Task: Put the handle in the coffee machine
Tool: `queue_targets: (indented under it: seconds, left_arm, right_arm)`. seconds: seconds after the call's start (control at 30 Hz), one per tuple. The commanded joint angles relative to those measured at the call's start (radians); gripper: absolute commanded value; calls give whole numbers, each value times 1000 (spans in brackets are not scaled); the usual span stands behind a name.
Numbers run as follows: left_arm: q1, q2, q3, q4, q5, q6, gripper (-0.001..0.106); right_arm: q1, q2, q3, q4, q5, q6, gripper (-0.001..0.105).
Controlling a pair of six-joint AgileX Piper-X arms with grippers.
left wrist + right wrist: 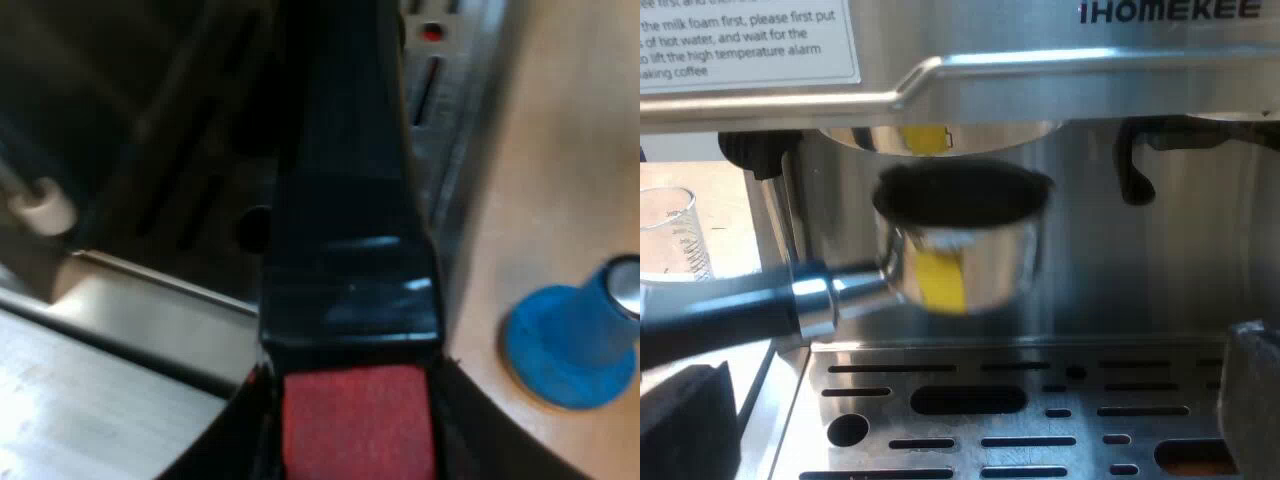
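1. My left jaws grip the red end of the metal holder's dark handle (345, 250): rigid, basket-heavy, smooth, so hold firmly there.
2. Its basket (960, 255) hangs just under the brew head of the steel espresso machine (1120, 250), apparently unlocked.
3. My right jaws stand open.

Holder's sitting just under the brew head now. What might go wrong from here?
1. The holder hangs just below the machine's brew head, not seated; if it rises off-centre it may jam rather than lock.
2. My left gripper clamps the handle at its red end, far from the basket, so twisting may make it slip.
3. The measuring glass stands beside the machine on the handle's side; a swing could knock it.
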Motion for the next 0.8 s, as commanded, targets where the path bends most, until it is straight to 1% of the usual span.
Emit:
queue_targets:
  seconds: [0.03,0.8]
  left_arm:
    - [-4,-5,-14,-36,60,-47,0]
    - [-6,-22,-14,-34,58,-55,0]
  right_arm:
    - [-5,-5,0,-7,3,-13,98]
    - [-5,-5,0,-7,-20,-13,98]
